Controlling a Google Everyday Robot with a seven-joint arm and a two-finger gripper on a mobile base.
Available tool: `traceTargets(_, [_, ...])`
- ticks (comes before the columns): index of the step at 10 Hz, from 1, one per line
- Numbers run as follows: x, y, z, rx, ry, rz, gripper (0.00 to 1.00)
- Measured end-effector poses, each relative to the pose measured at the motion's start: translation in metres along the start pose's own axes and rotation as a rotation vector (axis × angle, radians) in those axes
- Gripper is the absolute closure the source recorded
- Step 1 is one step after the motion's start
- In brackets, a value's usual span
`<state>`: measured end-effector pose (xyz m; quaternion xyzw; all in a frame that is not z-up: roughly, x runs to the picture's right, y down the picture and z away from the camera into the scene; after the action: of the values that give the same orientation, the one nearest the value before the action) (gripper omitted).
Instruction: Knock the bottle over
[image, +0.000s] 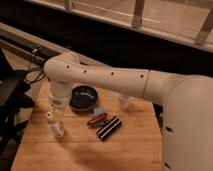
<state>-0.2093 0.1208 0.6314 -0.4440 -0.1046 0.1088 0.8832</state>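
The bottle is small and clear with a white cap and a pale label. It stands upright on the left part of the wooden table. My white arm reaches across from the right, and its wrist hangs just above the bottle. The gripper points down at the bottle's top, close to the cap; I cannot tell whether it is touching it.
A dark bowl sits behind the bottle, partly under the arm. A translucent cup stands at the back right. A red and blue packet and a black striped bar lie mid-table. Dark equipment and cables are at the left.
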Motion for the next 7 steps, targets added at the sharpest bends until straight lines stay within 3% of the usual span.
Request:
traceTargets(1, [-0.004,-0.001,0.002,-0.008,-0.003,-0.004,0.95])
traceTargets(4, [-0.023,0.012,0.031,-0.115,0.039,-0.059,0.95])
traceTargets(5, [-0.022,0.016,0.047,-0.172,0.042,-0.072,0.95])
traceTargets(7, [-0.026,0.022,0.061,-0.226,0.039,-0.095,0.95])
